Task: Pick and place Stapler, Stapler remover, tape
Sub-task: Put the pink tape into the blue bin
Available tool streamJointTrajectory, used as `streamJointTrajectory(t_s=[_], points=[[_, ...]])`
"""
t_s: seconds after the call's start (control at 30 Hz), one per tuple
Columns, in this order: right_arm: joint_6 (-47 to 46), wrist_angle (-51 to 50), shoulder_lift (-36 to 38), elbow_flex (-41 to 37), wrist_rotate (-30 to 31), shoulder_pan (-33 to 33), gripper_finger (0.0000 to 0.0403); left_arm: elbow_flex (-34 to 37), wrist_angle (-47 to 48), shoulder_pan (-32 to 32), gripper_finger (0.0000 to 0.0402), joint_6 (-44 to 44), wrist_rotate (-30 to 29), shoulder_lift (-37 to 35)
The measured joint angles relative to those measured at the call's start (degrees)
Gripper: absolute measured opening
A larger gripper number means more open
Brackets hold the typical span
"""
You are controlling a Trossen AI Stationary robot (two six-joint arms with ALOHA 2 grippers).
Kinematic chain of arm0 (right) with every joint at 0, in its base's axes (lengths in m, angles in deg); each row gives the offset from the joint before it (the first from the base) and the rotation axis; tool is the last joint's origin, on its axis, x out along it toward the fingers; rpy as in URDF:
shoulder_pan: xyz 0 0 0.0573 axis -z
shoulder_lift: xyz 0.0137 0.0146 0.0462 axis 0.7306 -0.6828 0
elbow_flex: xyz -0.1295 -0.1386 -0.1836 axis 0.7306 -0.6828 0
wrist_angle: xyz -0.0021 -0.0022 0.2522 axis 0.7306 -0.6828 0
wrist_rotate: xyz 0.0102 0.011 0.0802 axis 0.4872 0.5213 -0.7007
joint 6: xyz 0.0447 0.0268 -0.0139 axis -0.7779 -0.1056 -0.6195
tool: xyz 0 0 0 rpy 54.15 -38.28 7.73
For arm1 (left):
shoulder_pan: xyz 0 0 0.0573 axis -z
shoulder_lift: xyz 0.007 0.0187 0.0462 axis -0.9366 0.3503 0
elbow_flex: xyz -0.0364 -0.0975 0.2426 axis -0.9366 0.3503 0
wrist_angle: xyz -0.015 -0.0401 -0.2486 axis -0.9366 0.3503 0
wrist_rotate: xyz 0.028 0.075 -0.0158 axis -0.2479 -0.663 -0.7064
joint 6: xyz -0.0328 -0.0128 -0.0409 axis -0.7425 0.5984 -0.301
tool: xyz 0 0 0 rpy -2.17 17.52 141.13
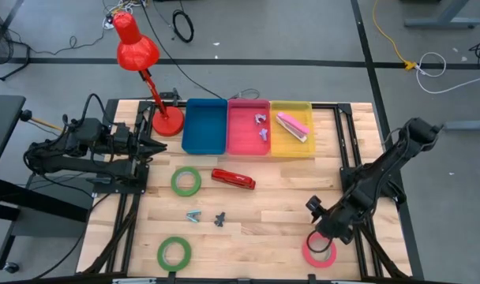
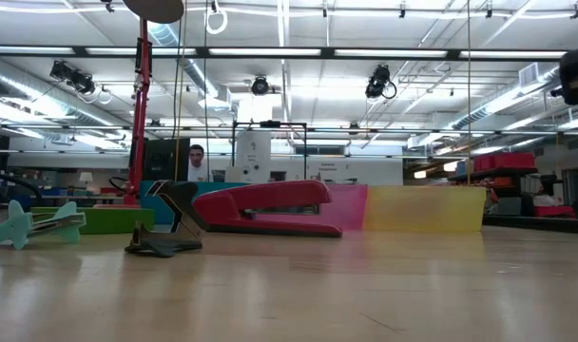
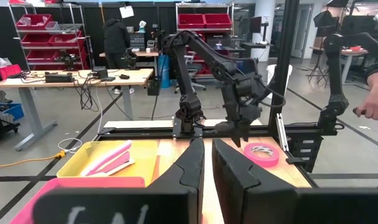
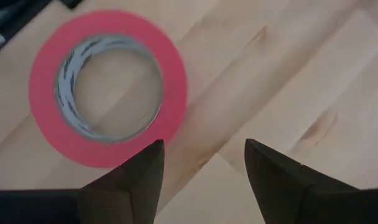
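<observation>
The pink tape roll (image 1: pixel 319 252) lies flat near the table's front right corner; it also shows in the right wrist view (image 4: pixel 108 87) and the left wrist view (image 3: pixel 262 153). My right gripper (image 1: pixel 325 234) hovers open just above it (image 4: pixel 201 149), one fingertip over the roll's rim, the other over bare wood. Two green tape rolls (image 1: pixel 185 181) (image 1: pixel 174 252), a red stapler (image 1: pixel 233 179) and two staple removers (image 1: pixel 193 215) (image 1: pixel 220 218) lie on the table. My left gripper (image 1: pixel 148 147) waits shut at the table's left edge.
Three bins stand in a row at the far edge: blue (image 1: pixel 204 126), pink (image 1: pixel 244 140) with staple removers inside, yellow (image 1: pixel 291 150) with a pink stapler inside. A red desk lamp (image 1: pixel 167 122) stands at the far left. A person shows in the room behind (image 2: pixel 197 161).
</observation>
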Motion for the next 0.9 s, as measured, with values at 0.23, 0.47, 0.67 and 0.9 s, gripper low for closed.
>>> streamJointTrajectory(t_s=[0.23, 0.47, 0.67, 0.9], points=[[-0.83, 0.04, -3.63, 0.00, -1.16, -1.90, 0.0224, 0.00, -0.01, 0.00, 0.0035, 0.00, 0.00, 0.00], [-0.83, -1.89, -6.55, 3.19, -1.20, -2.84, 0.0224, 0.00, 0.01, 0.00, 0.0035, 0.01, 0.00, 0.00], [-1.01, -3.74, -9.63, 6.77, -1.13, -2.89, 0.0224, 0.00, 0.01, 0.00, 0.0035, 0.00, 0.00, 0.00], [-1.02, -5.25, -13.79, 9.14, -1.16, -2.86, 0.0224, 0.00, 0.01, 0.00, 0.0035, 0.00, 0.00, 0.00]])
